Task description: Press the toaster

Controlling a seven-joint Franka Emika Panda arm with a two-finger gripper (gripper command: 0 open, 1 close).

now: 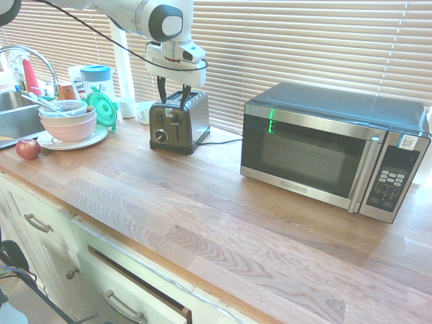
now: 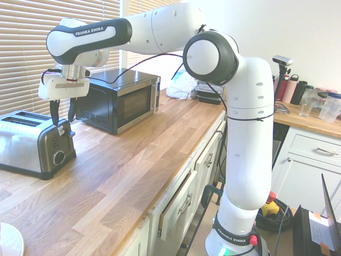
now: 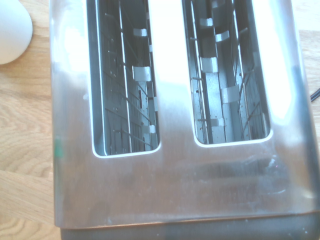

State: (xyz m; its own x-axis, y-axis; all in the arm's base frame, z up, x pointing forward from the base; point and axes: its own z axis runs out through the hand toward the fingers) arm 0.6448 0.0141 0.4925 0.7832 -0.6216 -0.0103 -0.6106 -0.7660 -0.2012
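**Gripper poised over the front end of the toaster**

The toaster is stood on the wooden counter, well apart from the microwave, with its lever and round knob faced toward the counter's front edge. The gripper is held directly above the toaster's front end, its two dark fingers parted by a narrow gap and pointed downward; nothing is held between them. The fingertips are seen just at the toaster's top front edge, though contact cannot be confirmed.

Beyond the toaster, toward the sink, stacked bowls on a plate, a green lid, a white cup and a red apple are set. Nothing is placed between gripper and toaster.

Only in the wrist view are the two empty slots shown from above. In the second exterior view alone, the counter beyond the microwave is shown, with bags and containers gathered there.
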